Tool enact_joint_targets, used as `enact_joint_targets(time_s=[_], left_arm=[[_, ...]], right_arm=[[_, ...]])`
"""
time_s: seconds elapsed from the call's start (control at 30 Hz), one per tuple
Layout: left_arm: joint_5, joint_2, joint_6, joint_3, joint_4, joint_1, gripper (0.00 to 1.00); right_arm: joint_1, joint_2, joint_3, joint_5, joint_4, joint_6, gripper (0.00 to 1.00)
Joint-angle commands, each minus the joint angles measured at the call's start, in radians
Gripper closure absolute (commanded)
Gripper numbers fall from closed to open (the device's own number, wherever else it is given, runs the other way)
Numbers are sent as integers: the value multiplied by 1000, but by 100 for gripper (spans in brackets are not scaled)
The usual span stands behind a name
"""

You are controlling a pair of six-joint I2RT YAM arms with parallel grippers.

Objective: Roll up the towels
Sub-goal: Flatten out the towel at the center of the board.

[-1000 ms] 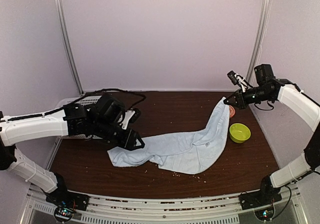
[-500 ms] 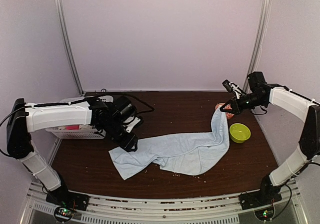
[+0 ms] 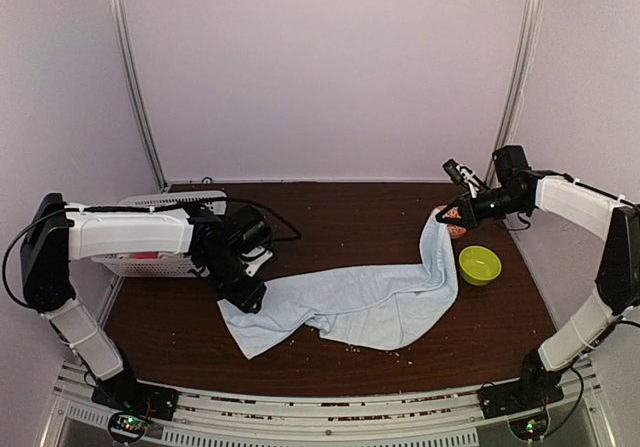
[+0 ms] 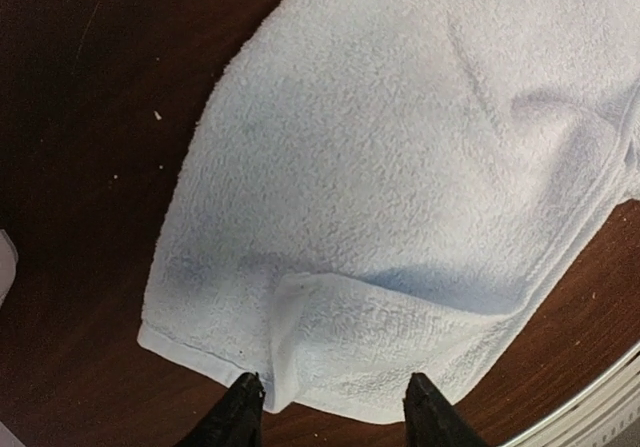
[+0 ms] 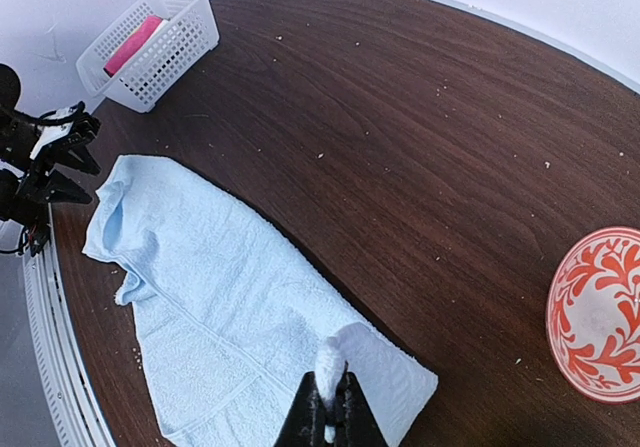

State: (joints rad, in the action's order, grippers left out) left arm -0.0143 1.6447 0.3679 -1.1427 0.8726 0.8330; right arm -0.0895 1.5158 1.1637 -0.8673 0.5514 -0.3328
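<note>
A pale blue towel (image 3: 360, 302) lies stretched across the brown table, its left end flat and rumpled. My left gripper (image 3: 246, 293) hovers low over that left end. In the left wrist view its fingers (image 4: 243, 404) stand open on either side of a folded corner of the towel (image 4: 400, 187), gripping nothing. My right gripper (image 3: 453, 217) is shut on the towel's far right corner and holds it lifted off the table. The right wrist view shows that corner (image 5: 328, 365) pinched between the shut jaws, with the towel (image 5: 220, 297) running away below.
A lime green bowl (image 3: 480, 264) sits right of the towel, and a red patterned bowl (image 5: 600, 312) lies near the right gripper. A white basket (image 5: 155, 39) holding a pink item stands at the back left, behind the left arm. Crumbs dot the table.
The left gripper has slid a little left along the towel's end, and that end now lies spread wider. The right gripper has come down and left slightly with the corner still pinched.
</note>
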Motion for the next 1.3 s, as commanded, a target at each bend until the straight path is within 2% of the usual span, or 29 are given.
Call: enact_joint_targets(time_s=[0.0, 0.2, 0.4, 0.7, 0.83, 1.13, 1.23, 1.27], left_arm=[[25, 10, -8, 15, -103, -45, 54], [134, 32, -72, 58, -214, -96, 58], [125, 45, -84, 112, -258, -151, 59], [239, 41, -119, 140, -310, -158, 69], [243, 50, -127, 140, -310, -157, 72], [217, 75, -139, 128, -296, -158, 88], [201, 67, -148, 110, -283, -157, 100], [191, 50, -148, 100, -278, -157, 100]], right_arm=[[-3, -7, -21, -25, -25, 12, 100], [-3, -14, -23, -24, -25, 12, 100], [-2, -13, -26, -20, -24, 11, 100], [-3, -1, -23, -19, -28, 13, 100], [-3, 2, -25, -17, -27, 14, 100], [-3, -3, -23, -16, -24, 13, 100], [-3, -4, -23, -13, -23, 13, 100], [-3, -3, -20, -13, -22, 17, 100]])
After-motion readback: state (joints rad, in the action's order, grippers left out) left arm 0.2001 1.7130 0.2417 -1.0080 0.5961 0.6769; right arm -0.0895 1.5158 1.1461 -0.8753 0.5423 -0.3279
